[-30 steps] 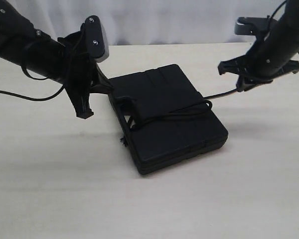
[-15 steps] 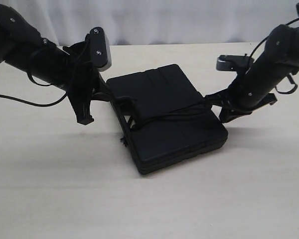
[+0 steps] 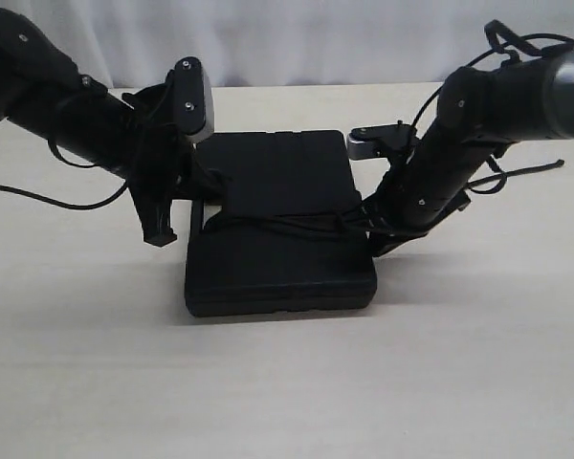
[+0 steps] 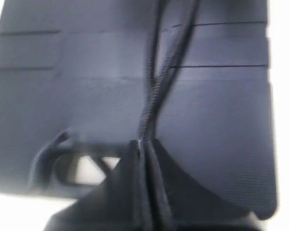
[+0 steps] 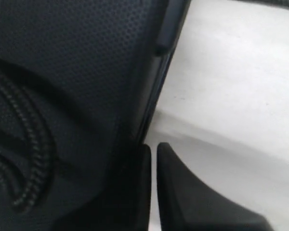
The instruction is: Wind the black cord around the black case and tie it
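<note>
The black case (image 3: 277,268) lies flat on the table (image 3: 459,382), its handle cut-out (image 4: 79,168) facing the left gripper (image 4: 144,149). That gripper pinches the black cord (image 3: 287,225) at that edge, apparently to tension the wrap across the lid. At the opposite edge, the right gripper (image 5: 153,154) has its fingers pressed together, with no cord visible between them. The case's long axis seemingly runs along the handle edge.

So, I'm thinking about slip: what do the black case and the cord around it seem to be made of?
The black case looks like matte moulded plastic: it has ribbed panels and a fine stippled surface in the right wrist view. The black cord looks like braided textile, with a woven pattern showing along both strands; its core is hidden.
</note>
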`<state>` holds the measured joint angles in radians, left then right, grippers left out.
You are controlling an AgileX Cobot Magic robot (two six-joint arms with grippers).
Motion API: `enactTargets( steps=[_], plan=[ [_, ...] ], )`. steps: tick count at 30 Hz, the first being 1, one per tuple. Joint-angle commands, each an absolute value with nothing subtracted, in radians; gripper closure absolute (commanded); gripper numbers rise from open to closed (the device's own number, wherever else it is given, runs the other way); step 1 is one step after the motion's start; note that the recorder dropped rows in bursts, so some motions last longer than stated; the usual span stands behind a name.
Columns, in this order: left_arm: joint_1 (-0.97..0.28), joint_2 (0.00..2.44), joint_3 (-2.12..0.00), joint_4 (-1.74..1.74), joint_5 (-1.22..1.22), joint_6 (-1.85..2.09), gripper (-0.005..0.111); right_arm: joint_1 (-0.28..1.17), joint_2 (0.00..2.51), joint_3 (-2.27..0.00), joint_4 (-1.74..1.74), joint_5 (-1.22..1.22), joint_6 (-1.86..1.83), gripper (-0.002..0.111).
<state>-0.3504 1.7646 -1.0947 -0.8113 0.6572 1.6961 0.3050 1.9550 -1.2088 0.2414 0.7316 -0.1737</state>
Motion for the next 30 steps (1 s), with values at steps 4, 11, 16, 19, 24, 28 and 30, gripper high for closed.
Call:
enactTargets(
  steps=[4,11,16,19,24,28,30],
  plan=[
    [-0.383,1.768,-1.090,-0.955,0.724,1.919,0.091,0.252,1.856,-1.269,0.222,0.847,-0.180,0.104],
    [-0.460,1.788,-1.090,-0.957,0.620,1.958,0.055,0.235,1.715,-1.278,0.215,0.873,-0.180,0.104],
    [-0.510,1.850,-1.090,-0.955,0.537,1.958,0.053,0.235,1.687,-1.278,0.235,0.923,-0.180,0.104],
    [-0.530,1.884,-1.090,-0.958,0.441,1.958,0.053,0.235,1.684,-1.278,0.235,0.963,-0.180,0.104],
    [-0.534,1.928,-1.090,-0.962,0.409,1.958,0.053,0.235,1.680,-1.278,0.251,0.972,-0.182,0.104],
    [-0.534,1.942,-1.090,-0.962,0.343,1.958,0.053,0.235,1.680,-1.278,0.284,0.968,-0.205,0.104],
    [-0.534,1.942,-1.090,-0.992,0.283,1.958,0.053,0.235,1.680,-1.278,0.302,0.968,-0.221,0.104]
  ],
)
